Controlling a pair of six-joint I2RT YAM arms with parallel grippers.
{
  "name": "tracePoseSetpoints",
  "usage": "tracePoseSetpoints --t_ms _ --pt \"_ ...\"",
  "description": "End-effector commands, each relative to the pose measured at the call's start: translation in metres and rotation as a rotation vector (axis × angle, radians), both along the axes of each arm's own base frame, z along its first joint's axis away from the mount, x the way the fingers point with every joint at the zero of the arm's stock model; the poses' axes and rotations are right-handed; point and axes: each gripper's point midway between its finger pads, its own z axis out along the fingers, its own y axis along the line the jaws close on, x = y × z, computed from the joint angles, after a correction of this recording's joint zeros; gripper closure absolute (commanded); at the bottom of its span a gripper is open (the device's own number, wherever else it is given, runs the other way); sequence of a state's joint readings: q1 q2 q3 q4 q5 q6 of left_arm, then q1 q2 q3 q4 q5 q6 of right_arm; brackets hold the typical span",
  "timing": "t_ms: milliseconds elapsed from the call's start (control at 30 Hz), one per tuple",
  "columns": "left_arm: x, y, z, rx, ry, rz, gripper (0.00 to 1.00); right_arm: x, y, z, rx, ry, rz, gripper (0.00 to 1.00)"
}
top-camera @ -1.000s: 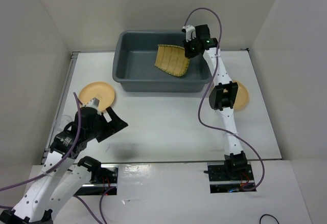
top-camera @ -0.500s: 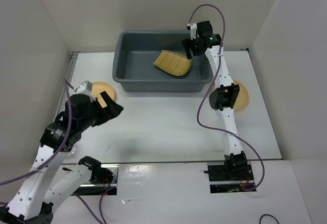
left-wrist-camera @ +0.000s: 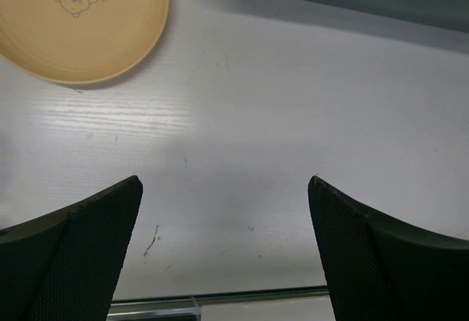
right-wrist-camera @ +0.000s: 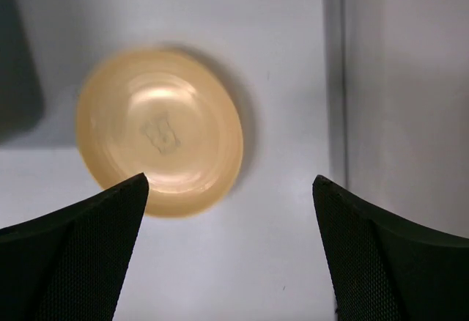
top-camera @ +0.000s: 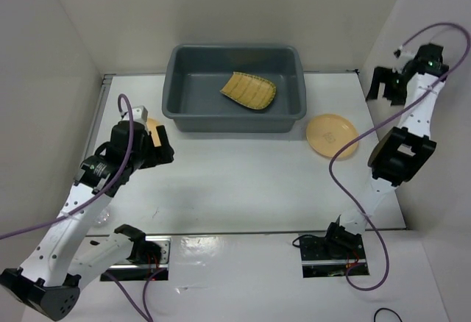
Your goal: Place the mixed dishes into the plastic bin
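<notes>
This is a robot test cell in a lab, not a home. A bare white desk [top-camera: 243, 182] is boxed in by plain white panels [top-camera: 51, 72] along its left, far and right edges. The left arm [top-camera: 70, 212] and right arm [top-camera: 397, 160] are bolted at its near edge, trailing loose purple cables [top-camera: 331, 166].

We see the bin [top-camera: 228, 125] in dark grey plastic, smooth with a dull sheen. Inside it, the tray [top-camera: 250, 89] looks like woven bamboo slats, ribbed and matt. The right plate [right-wrist-camera: 160, 141] gleams, smooth and glossy; the left plate [left-wrist-camera: 77, 20] looks more satin. The surface [left-wrist-camera: 242, 116] is white with a faint wood grain. The left hand [left-wrist-camera: 226, 185] shows fingers [left-wrist-camera: 80, 255] in matt black, finely dimpled.
</notes>
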State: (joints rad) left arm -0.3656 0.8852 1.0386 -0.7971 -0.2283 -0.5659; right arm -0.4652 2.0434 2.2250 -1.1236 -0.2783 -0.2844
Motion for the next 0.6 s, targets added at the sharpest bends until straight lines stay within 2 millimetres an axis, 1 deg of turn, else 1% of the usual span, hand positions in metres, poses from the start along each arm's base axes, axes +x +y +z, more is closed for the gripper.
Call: tracePoseSetpoints --t_ms 0,33,67,100,167,200,233,267,300,333,367,400,433,467,533,567 --pt "0.008 0.008 0.017 0.037 -0.113 0.004 0.00 -0.044 0.031 -0.074 0.230 0.202 0.115 0.03" --pt "0.007 0.008 0.013 0.041 -0.104 0.004 0.00 -0.062 0.023 -0.090 0.278 0.224 0.075 0.03" --pt "0.009 0.010 0.015 0.046 -0.115 0.015 0.00 -0.067 0.020 -0.097 0.285 0.228 0.061 0.03" --pt "0.010 0.010 0.013 0.049 -0.106 0.015 0.00 -0.075 0.020 -0.112 0.298 0.244 0.049 0.03" --pt "0.012 0.009 0.007 0.054 -0.094 0.014 0.00 -0.082 0.019 -0.128 0.309 0.263 0.046 0.03" --pt "0.014 0.008 0.003 0.060 -0.079 0.013 0.00 -0.085 0.023 -0.137 0.329 0.273 0.049 0.03" --pt "0.014 0.008 0.003 0.060 -0.079 0.013 0.00 -0.089 0.020 -0.142 0.335 0.276 0.037 0.03" --pt "0.015 0.008 0.001 0.063 -0.071 0.013 0.00 -0.090 0.021 -0.146 0.342 0.279 0.027 0.03" --pt "0.015 0.008 0.001 0.063 -0.071 0.013 0.00 -0.094 0.021 -0.157 0.367 0.292 0.018 0.03" --pt "0.015 0.008 0.001 0.063 -0.071 0.013 0.00 -0.092 0.022 -0.159 0.371 0.281 0.023 0.03" --pt "0.014 0.008 0.004 0.059 -0.081 0.013 0.00 -0.094 0.020 -0.167 0.394 0.293 0.013 0.03" --pt "0.014 0.008 0.004 0.059 -0.081 0.013 0.00 -0.096 0.025 -0.172 0.424 0.300 0.018 0.03" --pt "0.013 0.008 0.006 0.056 -0.089 0.014 0.00 -0.096 0.025 -0.176 0.436 0.311 0.010 0.03" --pt "0.014 0.010 0.010 0.055 -0.108 0.022 0.00 -0.098 0.024 -0.186 0.456 0.320 0.002 0.06" --pt "0.013 0.010 0.006 0.058 -0.100 0.022 0.00 -0.095 0.025 -0.190 0.470 0.313 -0.012 0.06" --pt "0.013 0.010 0.006 0.058 -0.100 0.022 0.00 -0.095 0.025 -0.197 0.480 0.321 -0.023 0.06"
